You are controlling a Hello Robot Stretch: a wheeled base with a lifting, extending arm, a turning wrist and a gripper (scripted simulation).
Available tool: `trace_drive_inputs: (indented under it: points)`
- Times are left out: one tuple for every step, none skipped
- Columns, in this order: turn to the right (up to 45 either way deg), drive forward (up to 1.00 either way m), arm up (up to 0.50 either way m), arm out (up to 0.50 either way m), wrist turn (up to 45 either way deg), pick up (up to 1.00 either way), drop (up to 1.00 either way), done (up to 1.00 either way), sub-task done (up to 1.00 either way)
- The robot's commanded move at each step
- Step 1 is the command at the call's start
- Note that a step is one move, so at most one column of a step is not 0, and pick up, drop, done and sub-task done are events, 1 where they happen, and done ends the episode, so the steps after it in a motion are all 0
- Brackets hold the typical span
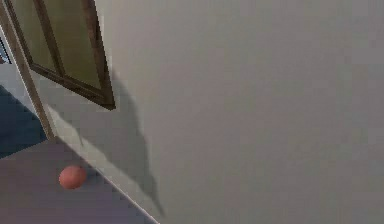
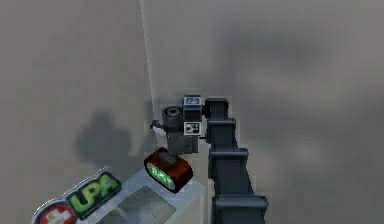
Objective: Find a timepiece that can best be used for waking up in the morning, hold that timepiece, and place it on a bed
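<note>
Two flat things lie nearest on the pale surface [image 2: 140, 208] in the arm side view: a red-and-white one [image 2: 55, 213] and a green-lettered one [image 2: 92, 195]. Just past them the alarm clock [image 2: 168, 170], dark red with a green face, shows right below my gripper [image 2: 160, 126]. I cannot tell whether I hold it. Beyond stands a grey wall [image 2: 290, 70]. Ahead, an orange ball [image 1: 70, 177] lies on the floor under a wood-framed window [image 1: 65, 45].

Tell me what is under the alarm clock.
Below the alarm clock shows a pale surface bearing a green-printed item. The patch right under the clock is covered, so whether it rests there cannot be told.
</note>
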Motion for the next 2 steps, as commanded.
trace_drive_inputs:
  points:
    - [0.0,0.00,-0.30,0.00,0.0,0.00,0.00,0.00,0.00]
    - [0.0,0.00,0.00,0.00,0.0,1.00,0.00,0.00,0.00]
